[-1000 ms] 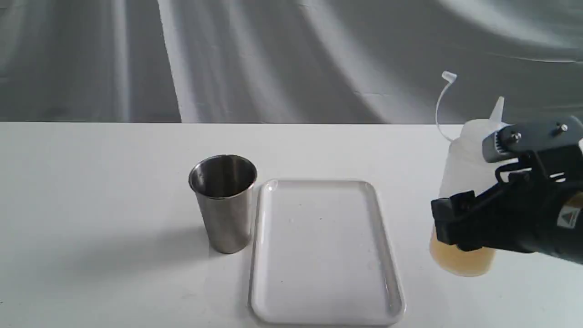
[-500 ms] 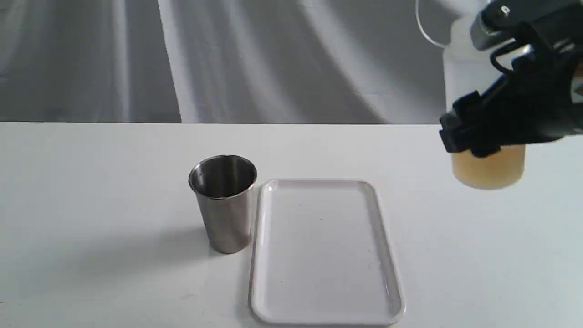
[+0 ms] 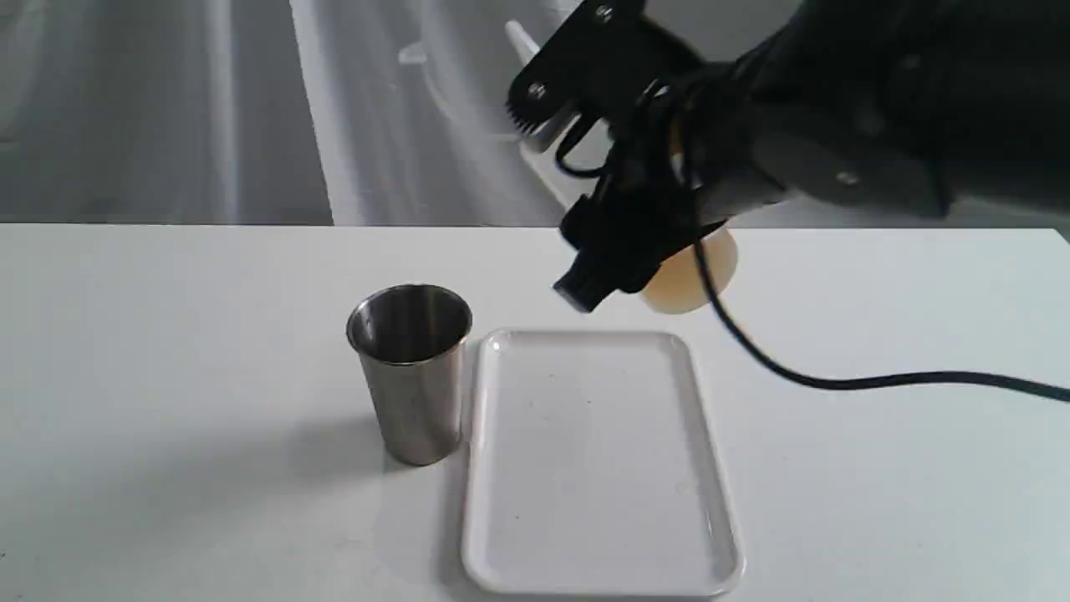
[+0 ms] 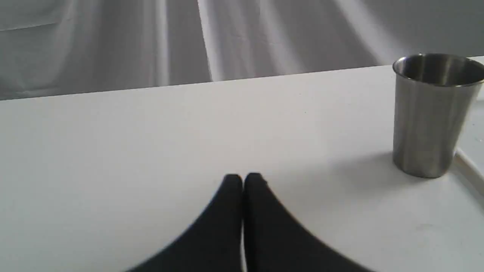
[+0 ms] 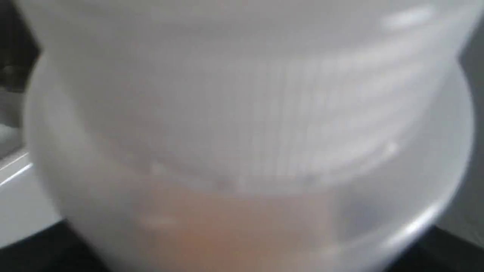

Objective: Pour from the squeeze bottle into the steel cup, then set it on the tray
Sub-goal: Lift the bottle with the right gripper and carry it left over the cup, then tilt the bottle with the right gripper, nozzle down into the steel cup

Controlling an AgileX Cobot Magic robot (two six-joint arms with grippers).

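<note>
One cam w/ left gripper (image 4: 243, 178), tips together, well away from steel cup (image 4: 431, 113)

The right gripper (image 3: 562, 196) covers most of the squeeze bottle (image 3: 690, 280), whose blurred wall fills the right wrist view, hiding the jaws.

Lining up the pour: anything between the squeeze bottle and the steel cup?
Nothing visible. The squeeze bottle is held in the air, with only open space between it and the steel cup.
</note>
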